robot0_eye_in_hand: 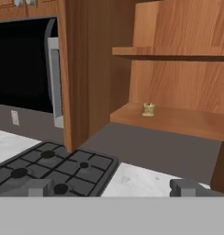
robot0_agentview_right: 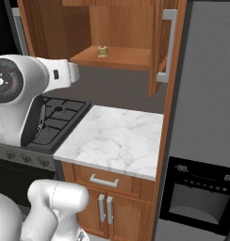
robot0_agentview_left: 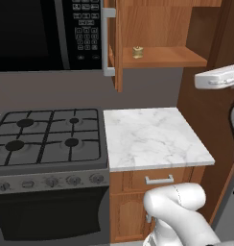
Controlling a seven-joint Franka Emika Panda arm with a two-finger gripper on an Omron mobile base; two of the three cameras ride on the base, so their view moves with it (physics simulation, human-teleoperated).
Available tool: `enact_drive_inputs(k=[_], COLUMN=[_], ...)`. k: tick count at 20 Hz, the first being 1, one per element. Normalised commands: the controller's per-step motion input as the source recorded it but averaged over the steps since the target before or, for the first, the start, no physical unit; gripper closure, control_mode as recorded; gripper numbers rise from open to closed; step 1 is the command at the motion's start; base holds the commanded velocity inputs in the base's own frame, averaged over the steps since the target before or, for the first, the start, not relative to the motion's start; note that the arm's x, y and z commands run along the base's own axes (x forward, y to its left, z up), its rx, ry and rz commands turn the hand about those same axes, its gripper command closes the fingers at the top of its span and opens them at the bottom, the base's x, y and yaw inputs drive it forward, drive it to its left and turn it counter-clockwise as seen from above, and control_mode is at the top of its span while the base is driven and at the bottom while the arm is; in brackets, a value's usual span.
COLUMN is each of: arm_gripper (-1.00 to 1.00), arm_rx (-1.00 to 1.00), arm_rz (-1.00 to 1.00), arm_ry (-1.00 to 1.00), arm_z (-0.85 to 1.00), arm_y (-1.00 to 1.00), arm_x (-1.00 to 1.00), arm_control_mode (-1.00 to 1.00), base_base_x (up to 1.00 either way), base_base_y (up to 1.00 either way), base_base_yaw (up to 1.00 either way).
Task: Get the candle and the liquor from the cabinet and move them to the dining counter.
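The candle (robot0_agentview_left: 137, 52) (robot0_agentview_right: 102, 51) (robot0_eye_in_hand: 148, 109) is a tiny tan-gold cylinder. It stands upright on the lower shelf of the open wooden cabinet (robot0_agentview_left: 162, 56) (robot0_agentview_right: 128, 57) (robot0_eye_in_hand: 182, 120), near the shelf's left end. My gripper (robot0_eye_in_hand: 113, 188) is open, its two dark fingertips (robot0_eye_in_hand: 40, 187) set wide apart with nothing between them. It hangs in front of and above the shelf, well short of the candle. The liquor and the dining counter are out of view.
Below the cabinet lies a small marble slab (robot0_agentview_left: 150, 137) (robot0_agentview_right: 112, 139) beside a gas stove (robot0_agentview_left: 47, 134) (robot0_eye_in_hand: 54, 167). A black microwave (robot0_agentview_left: 42, 33) hangs at the left. The cabinet doors (robot0_agentview_left: 116, 43) (robot0_agentview_right: 159, 47) stand open. A tall fridge (robot0_agentview_right: 201, 141) is on the right.
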Motion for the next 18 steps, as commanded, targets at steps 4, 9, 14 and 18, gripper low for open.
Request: enact_drive_inputs(k=[4, 9, 14, 18], arm_gripper=[-1.00, -1.00, -1.00, -1.00], arm_rx=[0.00, 0.00, 0.00, 0.00], arm_rz=[0.00, 0.00, 0.00, 0.00], arm_ry=[0.00, 0.00, -0.02, -0.03], arm_z=[0.00, 0.00, -0.07, -0.11], arm_y=[0.16, 0.07, 0.04, 0.00], arm_x=[0.38, 0.41, 0.41, 0.40], arm_control_mode=[-1.00, -1.00, -1.00, -1.00], base_base_x=[0.00, 0.00, 0.00, 0.00], base_base_y=[0.00, 0.00, 0.00, 0.00], base_base_yaw=[0.00, 0.00, 0.00, 0.00])
